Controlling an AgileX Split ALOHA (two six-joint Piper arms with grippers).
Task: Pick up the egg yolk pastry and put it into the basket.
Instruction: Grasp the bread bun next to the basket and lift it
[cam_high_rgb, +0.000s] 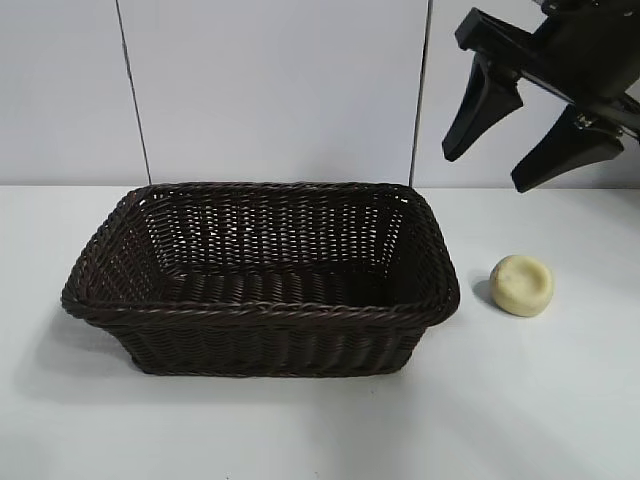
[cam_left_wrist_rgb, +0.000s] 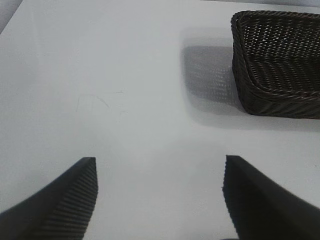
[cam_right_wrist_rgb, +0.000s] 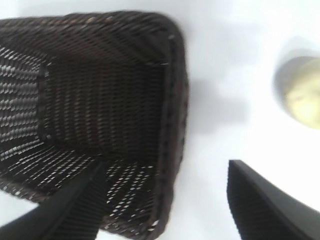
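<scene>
Right hand (cam_high_rgb: 510, 160), open and empty, should descend squarely over the small pale yellow round pastry (cam_high_rgb: 522, 285), probably soft, beside the dark woven wicker basket (cam_high_rgb: 260, 310).

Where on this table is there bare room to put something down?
Bare table runs along the front of the basket and to its left. The basket itself holds nothing. Tightest spot: the right side, where the pastry sits close to the basket under the open right gripper.

My right wrist view blurs the egg yolk pastry (cam_right_wrist_rgb: 301, 92) and crops it; the left wrist view cuts off the basket (cam_left_wrist_rgb: 280, 65); the exterior view crops the right gripper (cam_high_rgb: 512, 135).
</scene>
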